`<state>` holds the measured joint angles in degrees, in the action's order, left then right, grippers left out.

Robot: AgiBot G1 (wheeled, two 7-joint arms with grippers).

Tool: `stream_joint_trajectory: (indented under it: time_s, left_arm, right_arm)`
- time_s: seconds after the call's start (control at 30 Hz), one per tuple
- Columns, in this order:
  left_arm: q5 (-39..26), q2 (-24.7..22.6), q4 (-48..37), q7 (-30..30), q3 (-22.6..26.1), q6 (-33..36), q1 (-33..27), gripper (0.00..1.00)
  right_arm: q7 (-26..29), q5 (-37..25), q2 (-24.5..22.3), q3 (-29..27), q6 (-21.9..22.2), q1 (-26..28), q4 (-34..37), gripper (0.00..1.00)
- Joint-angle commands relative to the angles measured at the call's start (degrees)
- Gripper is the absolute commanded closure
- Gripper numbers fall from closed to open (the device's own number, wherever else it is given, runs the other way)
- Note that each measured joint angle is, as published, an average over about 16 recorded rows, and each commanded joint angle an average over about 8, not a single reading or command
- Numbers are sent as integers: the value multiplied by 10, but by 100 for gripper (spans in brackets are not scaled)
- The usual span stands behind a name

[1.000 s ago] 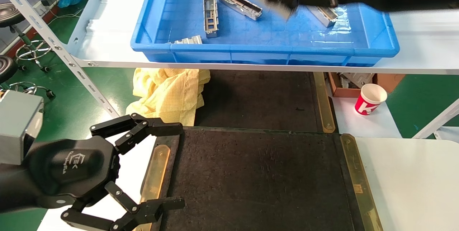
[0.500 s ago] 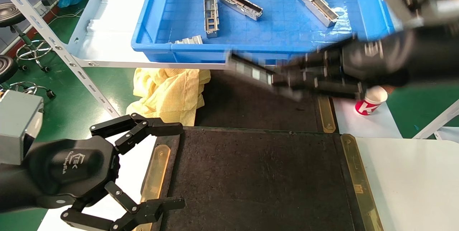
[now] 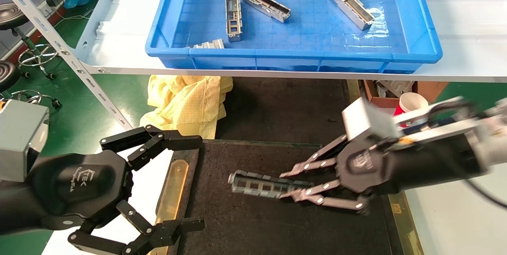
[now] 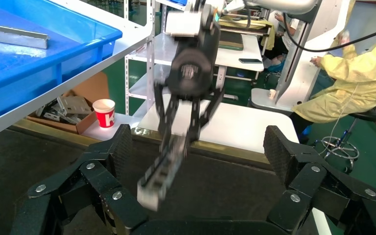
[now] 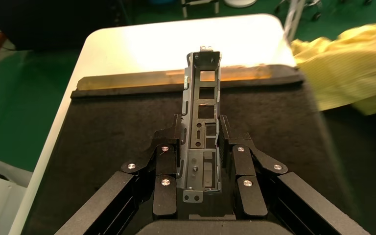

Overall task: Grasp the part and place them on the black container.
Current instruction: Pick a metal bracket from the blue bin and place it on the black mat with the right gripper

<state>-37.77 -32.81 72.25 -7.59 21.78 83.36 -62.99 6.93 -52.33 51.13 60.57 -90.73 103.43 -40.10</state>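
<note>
The right gripper [image 3: 295,185] has its two black fingers pressed against the sides of the slim grey metal channel-shaped part [image 3: 263,185], gripping one end so that the row of rectangular cut-outs juts out ahead of it toward the robot's left. A second ago this gripper was lifting the part above the deep blue plastic crate [image 3: 424,25]; half a second ago it was crossing the shelf edge; now it hangs low over the middle of the large flat black container [image 3: 257,231], between the brass-coloured strips on its left [image 3: 171,191] and right edges. Whether the part already touches the matte surface cannot be told. The carry looks all but finished, with lowering and release left. Three similar grey parts and a fragment remain in the crate. The left gripper [image 3: 190,181] stays parked, spread wide and empty, at the container's left edge.
</note>
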Motion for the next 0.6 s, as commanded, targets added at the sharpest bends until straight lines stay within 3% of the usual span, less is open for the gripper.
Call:
stream_joint_trajectory:
  time_s: [0.03, 0.6]
  left_arm:
    - [0, 0, 0, 0, 0, 0, 0, 0]
    - [0, 0, 0, 0, 0, 0, 0, 0]
  right_arm:
    - [-24, 1, 18, 16, 2, -9, 18, 100]
    - [-218, -30, 203, 52, 41, -40, 252, 100]
